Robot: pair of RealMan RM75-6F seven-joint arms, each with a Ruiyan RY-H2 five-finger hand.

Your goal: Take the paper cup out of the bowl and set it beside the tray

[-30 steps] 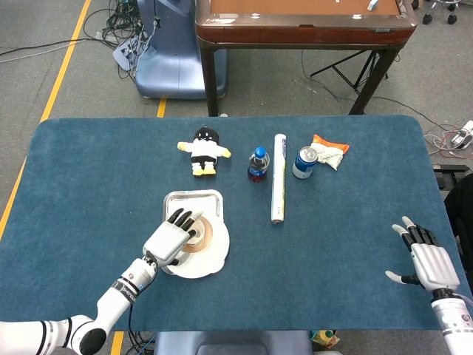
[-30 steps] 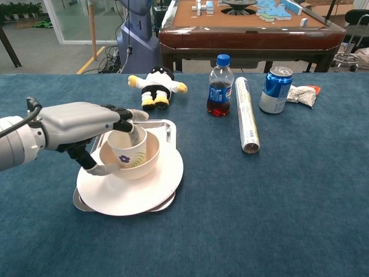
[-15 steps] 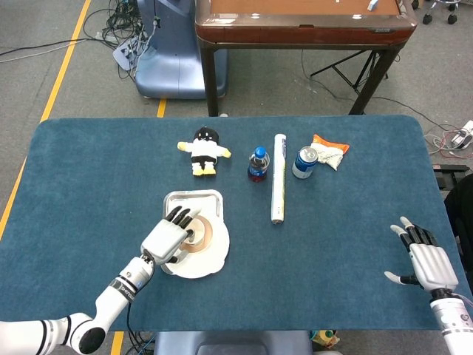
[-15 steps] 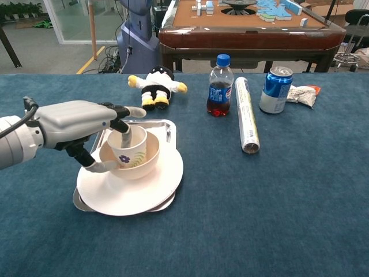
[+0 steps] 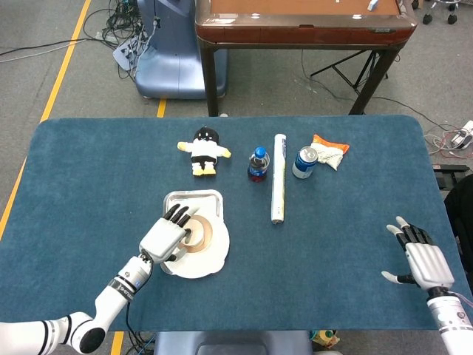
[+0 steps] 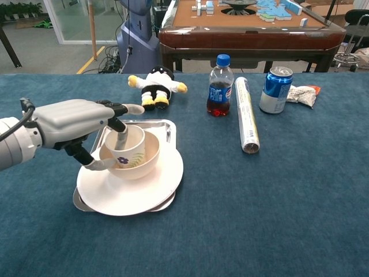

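While the blue table (image 5: 340,244) carries everything, the metal tray (image 6: 167,128) at its left front holds a white plate (image 6: 144,193), and on that sits the cream bowl (image 6: 151,154). The left hand (image 6: 72,124) reaches over the bowl, a finger inside the paper cup (image 6: 128,151) and the thumb under its outer wall, pinching it; the cup leans in the bowl. The right hand (image 5: 423,260) rests apart at the right edge, fingers spread, holding nothing.
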